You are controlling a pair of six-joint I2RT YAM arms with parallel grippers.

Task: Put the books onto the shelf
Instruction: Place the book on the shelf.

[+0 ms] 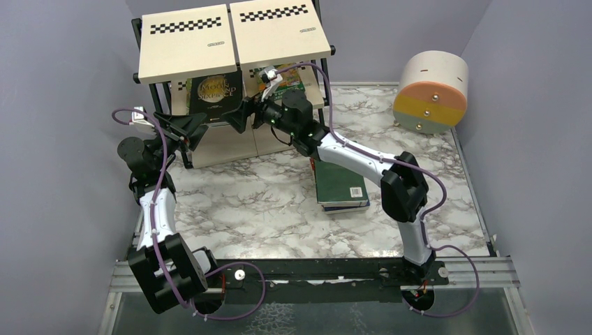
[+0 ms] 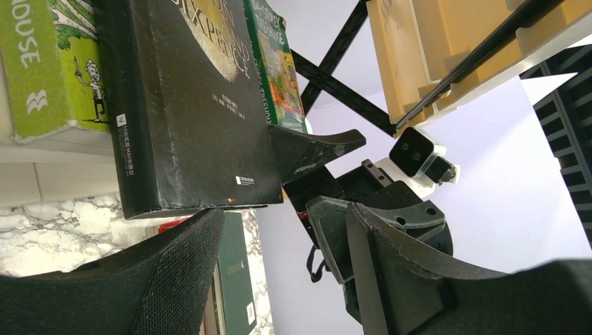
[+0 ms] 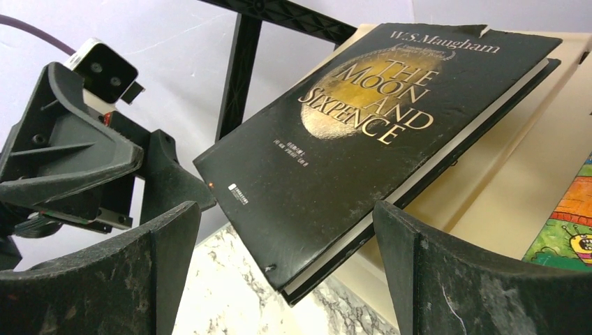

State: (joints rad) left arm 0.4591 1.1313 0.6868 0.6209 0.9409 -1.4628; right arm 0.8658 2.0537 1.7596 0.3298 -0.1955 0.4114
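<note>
A black book with a gold title (image 1: 216,94) leans on the middle tier of the shelf (image 1: 185,49), its lower corner sticking out past the board. My left gripper (image 1: 202,127) is open at the book's lower left edge, and one fingertip (image 2: 202,223) sits just under that edge. My right gripper (image 1: 242,117) stands wide open facing the same book (image 3: 349,132), with the book's corner in front of the gap. Nothing is clamped. Cartoon-covered books (image 1: 286,80) stand beside it on the shelf. A dark green book (image 1: 341,183) tops a stack on the table.
A round beige-and-orange drum (image 1: 431,92) lies at the back right of the marble table (image 1: 244,209). The shelf's black frame bars (image 2: 335,77) cross close behind both grippers. Grey walls close in on the left and right.
</note>
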